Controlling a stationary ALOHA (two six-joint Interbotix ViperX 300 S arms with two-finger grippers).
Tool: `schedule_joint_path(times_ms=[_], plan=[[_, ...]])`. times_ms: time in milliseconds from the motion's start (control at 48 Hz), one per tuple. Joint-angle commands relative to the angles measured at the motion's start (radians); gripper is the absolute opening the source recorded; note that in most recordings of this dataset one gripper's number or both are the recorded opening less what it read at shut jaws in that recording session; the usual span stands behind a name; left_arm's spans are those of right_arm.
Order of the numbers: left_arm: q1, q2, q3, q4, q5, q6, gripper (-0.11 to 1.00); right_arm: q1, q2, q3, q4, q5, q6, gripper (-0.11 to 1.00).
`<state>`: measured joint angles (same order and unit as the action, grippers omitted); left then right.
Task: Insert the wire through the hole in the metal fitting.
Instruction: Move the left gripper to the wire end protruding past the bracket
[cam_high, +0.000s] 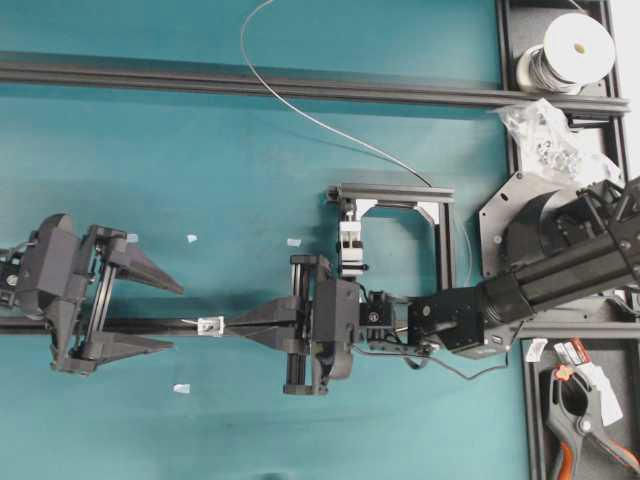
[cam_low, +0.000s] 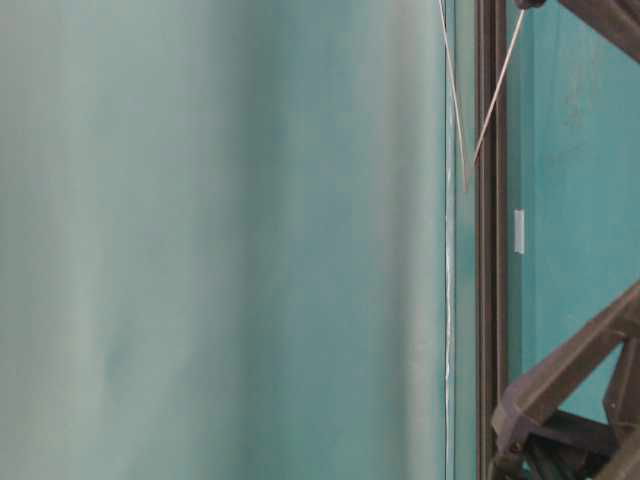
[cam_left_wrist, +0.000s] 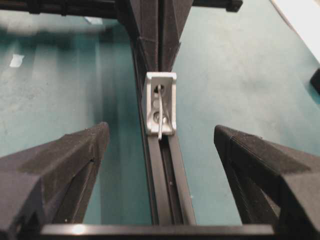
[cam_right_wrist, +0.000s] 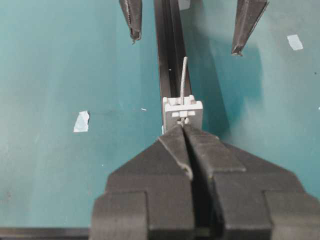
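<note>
My right gripper (cam_right_wrist: 184, 129) is pinched on the wire (cam_right_wrist: 183, 80), whose tip pokes out beyond the metal fitting (cam_right_wrist: 182, 111) on the black rail (cam_right_wrist: 167, 60) — threaded, I judge. My left gripper (cam_left_wrist: 161, 145) waits wide apart, empty.

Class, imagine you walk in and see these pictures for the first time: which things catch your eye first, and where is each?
At the overhead view's centre, the right gripper is pinched shut at the small metal fitting on the black rail, with a short end of wire poking out the far side. The left gripper waits open just beyond. A white-topped spool sits top right.
</note>
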<state>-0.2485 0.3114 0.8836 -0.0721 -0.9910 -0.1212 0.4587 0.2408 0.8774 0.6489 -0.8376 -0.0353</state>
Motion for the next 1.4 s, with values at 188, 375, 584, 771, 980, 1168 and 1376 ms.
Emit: schedule_joint_path(times_ms=[188, 375, 584, 771, 980, 1168, 1376], plan=[[0.011, -0.009, -0.040, 0.002, 0.011, 0.003, 0.77, -0.003, -0.012, -0.011, -0.003, -0.015, 0.000, 0.00], [0.011, -0.009, -0.066, 0.002, 0.054, 0.003, 0.77, -0.003, -0.012, -0.009, -0.003, -0.017, 0.000, 0.00], [0.011, -0.006, -0.083, 0.002, 0.067, 0.002, 0.72, -0.003, -0.012, -0.008, -0.003, -0.017, 0.000, 0.00], [0.005, 0.005, -0.080, 0.003, 0.066, 0.002, 0.60, -0.003, -0.012, -0.008, -0.003, -0.017, 0.000, 0.00], [-0.011, 0.086, -0.135, 0.006, 0.060, -0.003, 0.61, -0.003, -0.012, -0.006, -0.003, -0.017, 0.000, 0.00], [-0.008, 0.054, -0.117, 0.006, 0.061, 0.005, 0.60, -0.003, -0.012, -0.006, -0.003, -0.017, 0.000, 0.00], [-0.008, -0.002, -0.077, 0.008, 0.061, 0.002, 0.59, -0.003, -0.012, -0.008, -0.003, -0.017, 0.000, 0.00]])
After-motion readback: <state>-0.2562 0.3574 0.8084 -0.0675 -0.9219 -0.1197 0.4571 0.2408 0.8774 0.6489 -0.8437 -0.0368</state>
